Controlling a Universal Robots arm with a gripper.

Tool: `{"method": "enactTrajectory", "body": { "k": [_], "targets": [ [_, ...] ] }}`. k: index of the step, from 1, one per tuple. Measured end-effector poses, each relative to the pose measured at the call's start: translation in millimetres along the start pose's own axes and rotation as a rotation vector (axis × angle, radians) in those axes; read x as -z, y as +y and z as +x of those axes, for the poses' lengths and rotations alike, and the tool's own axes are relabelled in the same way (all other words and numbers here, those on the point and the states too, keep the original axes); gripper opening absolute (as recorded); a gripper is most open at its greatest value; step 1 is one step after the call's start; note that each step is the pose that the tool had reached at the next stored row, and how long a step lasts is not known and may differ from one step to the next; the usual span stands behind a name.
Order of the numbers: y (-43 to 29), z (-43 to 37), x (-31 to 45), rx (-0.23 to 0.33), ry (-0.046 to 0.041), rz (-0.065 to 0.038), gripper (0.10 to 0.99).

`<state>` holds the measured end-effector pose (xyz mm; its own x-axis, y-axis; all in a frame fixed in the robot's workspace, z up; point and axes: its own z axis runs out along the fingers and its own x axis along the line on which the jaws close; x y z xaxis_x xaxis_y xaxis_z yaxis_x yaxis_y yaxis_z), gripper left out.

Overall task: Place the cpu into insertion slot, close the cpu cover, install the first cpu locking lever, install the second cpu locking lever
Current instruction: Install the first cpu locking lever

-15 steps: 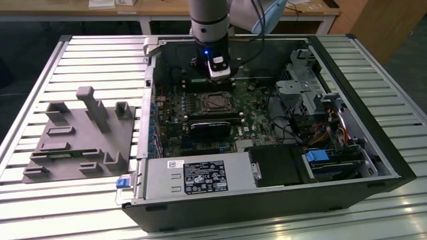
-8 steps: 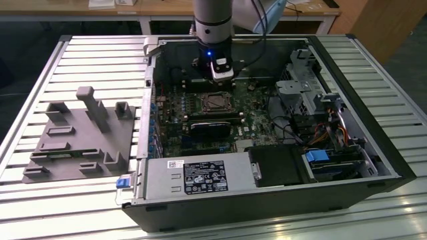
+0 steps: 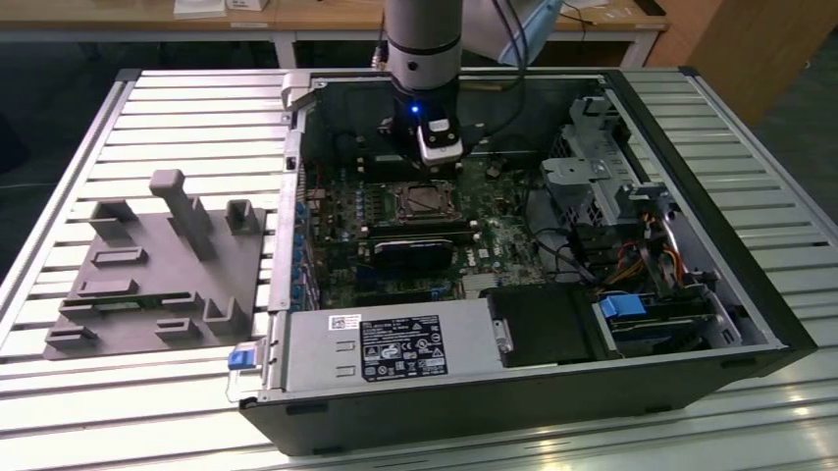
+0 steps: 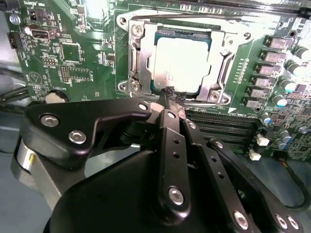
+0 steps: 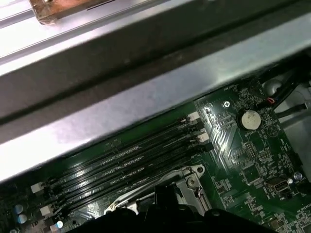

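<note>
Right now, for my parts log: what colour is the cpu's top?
Dull silver-grey. The cpu shows best in the second wrist view.

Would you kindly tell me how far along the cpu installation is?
Done: the cpu is seated, and the cpu cover looks lowered around it. In hand: the shut hand is at the cover's edge. Left: a locking lever lies alongside; I cannot tell whether either lever is latched.

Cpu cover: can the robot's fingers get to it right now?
Probably yes. In the second wrist view the shut fingers sit right at the edge of the cpu cover, with nothing between them, and the computer case is open on top.
</note>
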<state>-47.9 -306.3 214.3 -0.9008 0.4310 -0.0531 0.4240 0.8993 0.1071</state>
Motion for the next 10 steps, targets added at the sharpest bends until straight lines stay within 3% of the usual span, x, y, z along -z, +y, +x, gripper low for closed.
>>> {"method": "enactTrajectory", "body": {
  "k": [5,10],
  "targets": [
    [0.4,-1.2,-0.5,0.001,0.0097,0.039,0.102],
    [0.5,-1.3,-0.5,0.001,0.0087,0.041,0.102]
  ]
}}
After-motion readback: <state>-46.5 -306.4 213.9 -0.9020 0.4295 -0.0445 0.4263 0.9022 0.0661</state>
